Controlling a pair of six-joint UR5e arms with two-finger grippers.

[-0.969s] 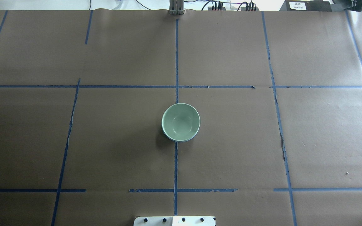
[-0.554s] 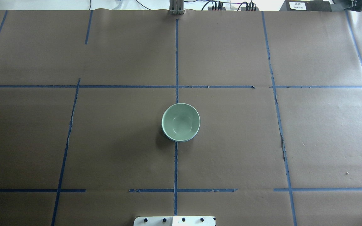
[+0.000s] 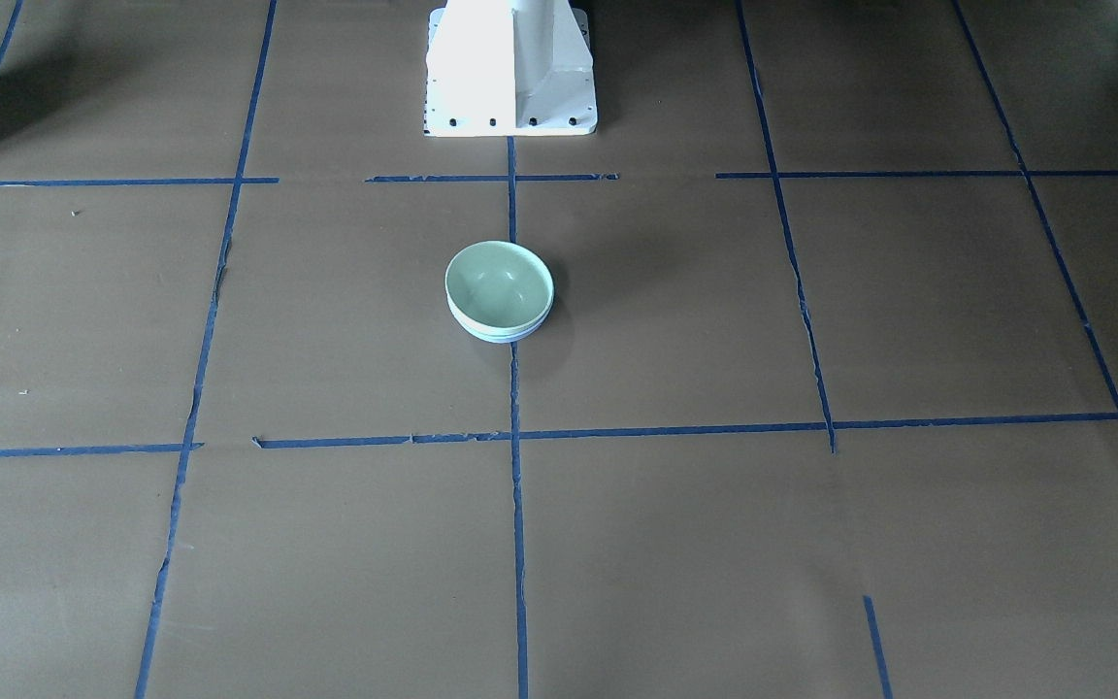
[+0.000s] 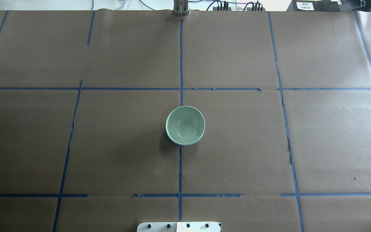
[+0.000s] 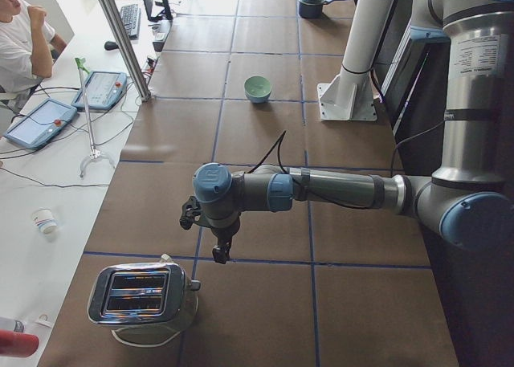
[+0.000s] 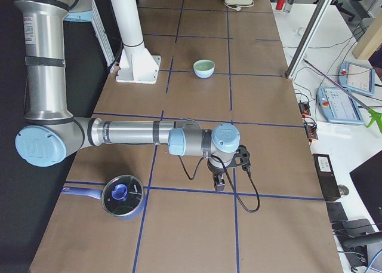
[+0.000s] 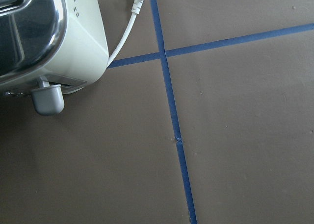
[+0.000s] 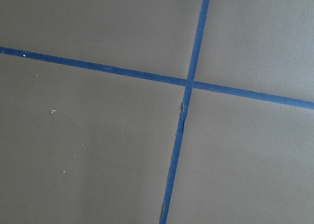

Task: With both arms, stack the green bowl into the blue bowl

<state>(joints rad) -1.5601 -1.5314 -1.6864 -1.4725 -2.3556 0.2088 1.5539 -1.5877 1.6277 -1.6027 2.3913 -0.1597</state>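
At the middle of the bench point(image 4: 269, 145), on the blue tape line that runs away from my white base point(image 3: 510, 68), the green bowl point(image 4: 185, 125) sits inside the blue bowl point(image 3: 501, 334). Only a thin pale edge of the blue one shows under the green rim, on the side nearer to the camera. Both rims look level and the pair stands upright, so I judge the stacking as done.

Both my arms are far from the bowls, each stretched low toward one end of the bench. My left pincer point(image 5: 218, 253) points down just beside a toaster point(image 5: 140, 296), and my right pincer point(image 6: 219, 183) points down near a small pot with a lid point(image 6: 122, 195). Neither holds anything that I can see. Whether their fingers are apart or together I cannot tell, because only the side cameras show them, and my wrist cameras show no fingers, only paper and tape.

About handling, I think these bowls are stiff and glossy, so slippery for my fingers, and they may chip if they knock on each other. If I must take one again, the rim is the place: one finger inside, one outside the wall, with a firm but gentle squeeze. The round outside wall gives no flat surface to hold.
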